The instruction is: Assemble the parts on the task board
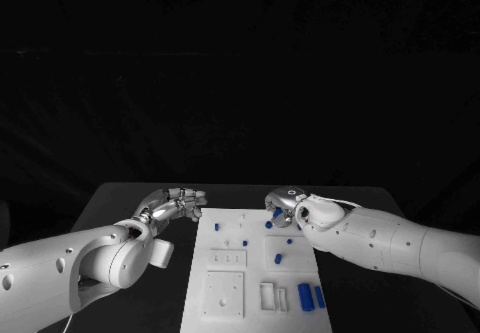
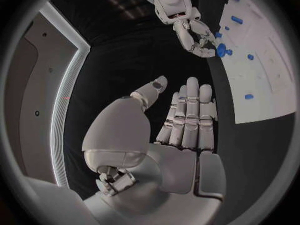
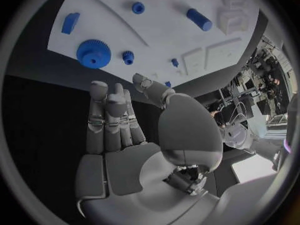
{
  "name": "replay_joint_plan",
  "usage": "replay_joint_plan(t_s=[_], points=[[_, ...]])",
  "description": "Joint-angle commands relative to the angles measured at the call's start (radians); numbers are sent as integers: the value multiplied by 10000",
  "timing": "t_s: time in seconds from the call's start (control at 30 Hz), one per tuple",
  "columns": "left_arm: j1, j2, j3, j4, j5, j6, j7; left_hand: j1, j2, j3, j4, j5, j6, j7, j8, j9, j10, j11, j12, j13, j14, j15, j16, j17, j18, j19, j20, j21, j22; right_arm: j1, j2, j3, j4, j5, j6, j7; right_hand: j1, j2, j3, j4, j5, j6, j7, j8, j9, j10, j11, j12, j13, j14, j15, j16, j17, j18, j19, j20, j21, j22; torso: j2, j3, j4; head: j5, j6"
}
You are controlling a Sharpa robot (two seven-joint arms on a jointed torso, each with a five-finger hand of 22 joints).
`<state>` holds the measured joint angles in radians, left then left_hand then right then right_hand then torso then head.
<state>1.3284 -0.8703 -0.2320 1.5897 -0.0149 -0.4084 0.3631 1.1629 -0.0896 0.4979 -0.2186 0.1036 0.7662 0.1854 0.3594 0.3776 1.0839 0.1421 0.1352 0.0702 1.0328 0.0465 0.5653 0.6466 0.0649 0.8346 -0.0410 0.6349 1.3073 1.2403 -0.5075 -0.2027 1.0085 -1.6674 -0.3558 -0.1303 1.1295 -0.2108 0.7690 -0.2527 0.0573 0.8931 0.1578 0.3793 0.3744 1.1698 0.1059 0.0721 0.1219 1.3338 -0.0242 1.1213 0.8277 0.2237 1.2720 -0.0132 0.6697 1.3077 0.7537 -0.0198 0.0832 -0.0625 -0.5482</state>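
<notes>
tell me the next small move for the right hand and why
Probably lower the right hand onto the large blue gear and close on it. The right wrist view shows its fingers partly curled and holding nothing, with the gear lying loose on the task board just ahead of the fingertips.

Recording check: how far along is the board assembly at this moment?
Fairly early, at a guess. Done: a few small blue pegs seem to stand in the task board. In hand: nothing; the left hand and right hand hover empty at its far end, the right beside the blue gear. To do: two blue cylinders lie loose near the front edge.
</notes>
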Motion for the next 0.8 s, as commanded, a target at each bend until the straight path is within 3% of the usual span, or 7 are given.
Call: replay_joint_plan(t_s=[0.03,0.37,0.8], points=[[15,26,11,10,-39,200,17,-134,6,7,-60,-45,9,81,-34,-14,-13,50,-63,-8,15,38,-38,17,200,-16,-78,46,30,-28,39,3,18,-228,-10,-26,-14,-93,12,88,-51,-81,6,-48,-16,-50,7,-43,-14,-125,168,53,-20,381,86,-134,49,193,134,-4,34,-10,-42],[15,51,12,-10,-39,185,11,-176,-1,30,-85,-57,0,85,-43,-14,-19,56,-80,-8,7,41,-45,22,201,-24,-78,52,27,-119,147,3,-180,-158,59,-20,-15,-100,36,184,-55,-34,-36,-36,-6,22,-9,-17,-16,-134,155,98,-60,381,86,-144,64,189,313,-25,120,-58,-32],[15,64,13,-5,-38,193,-2,-210,-4,52,-107,-65,-2,81,-47,-13,-21,54,-94,-7,-4,45,-54,26,201,-34,-74,55,23,-134,223,3,-330,-296,101,-127,-4,-52,32,207,-57,36,-66,-7,13,109,-38,6,-8,-141,127,132,-91,380,84,-150,79,189,583,-82,160,-124,26]])
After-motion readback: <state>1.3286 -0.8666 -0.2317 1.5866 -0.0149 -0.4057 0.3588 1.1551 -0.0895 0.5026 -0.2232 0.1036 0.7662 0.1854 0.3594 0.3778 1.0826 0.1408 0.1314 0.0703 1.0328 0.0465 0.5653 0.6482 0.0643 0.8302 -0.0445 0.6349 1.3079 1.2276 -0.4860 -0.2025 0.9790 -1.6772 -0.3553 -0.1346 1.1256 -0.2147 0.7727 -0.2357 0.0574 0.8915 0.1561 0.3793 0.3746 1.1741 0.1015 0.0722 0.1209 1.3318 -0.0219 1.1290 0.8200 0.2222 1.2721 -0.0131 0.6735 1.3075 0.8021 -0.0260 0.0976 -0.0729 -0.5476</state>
